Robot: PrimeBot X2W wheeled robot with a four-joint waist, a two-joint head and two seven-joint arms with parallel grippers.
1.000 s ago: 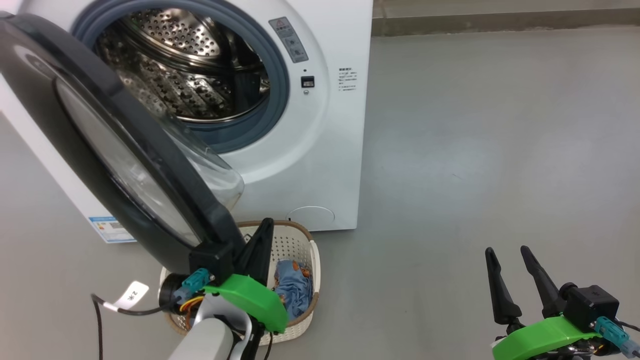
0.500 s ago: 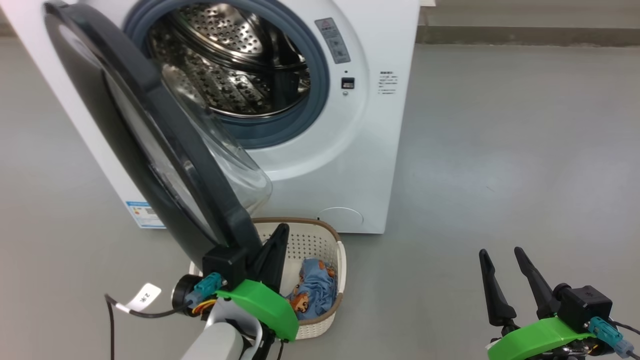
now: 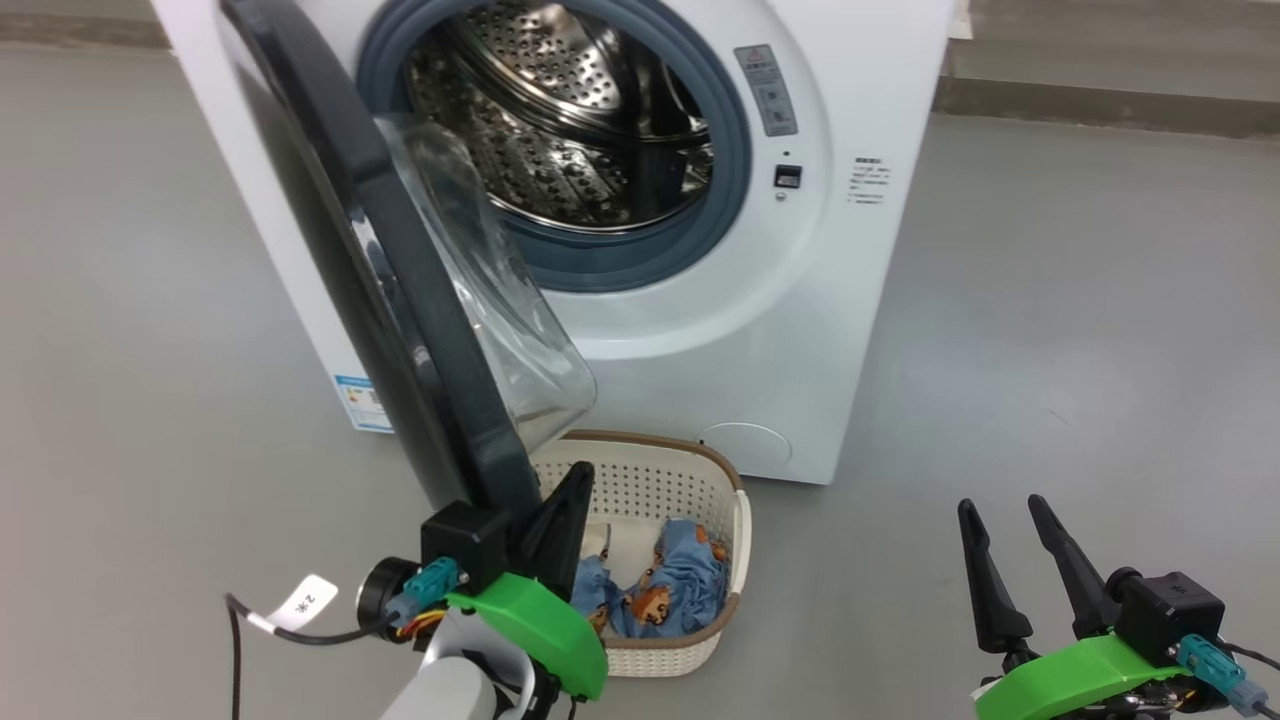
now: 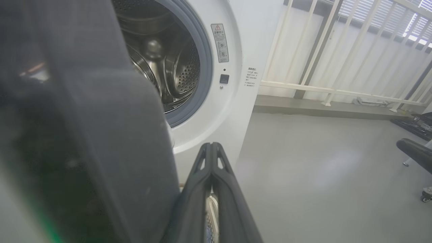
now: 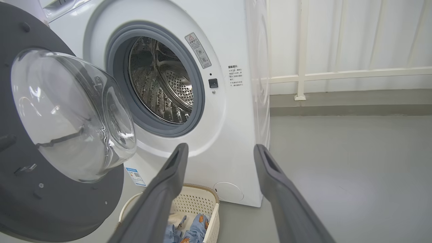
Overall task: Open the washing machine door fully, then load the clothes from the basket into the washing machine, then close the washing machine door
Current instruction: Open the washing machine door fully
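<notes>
Seeing basket [image 3: 735, 505] with clothes [image 3: 685, 590] lower centre, overhung by open washing machine door [image 3: 400, 260], upper left. Holding left gripper [image 3: 582, 475] jaws shut, empty, beside door's bottom edge; right gripper [image 3: 1000, 505] jaws spread, empty, lower right.

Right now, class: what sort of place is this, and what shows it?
Probably a laundry area: a front-loading washing machine, a basket of clothes before it, and a bare grey floor.

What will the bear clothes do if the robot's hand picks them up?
The clothes lie crumpled in folds, so they would probably hang floppy. They look thin, so likely light. A trailing end might drag over the basket rim.
</notes>
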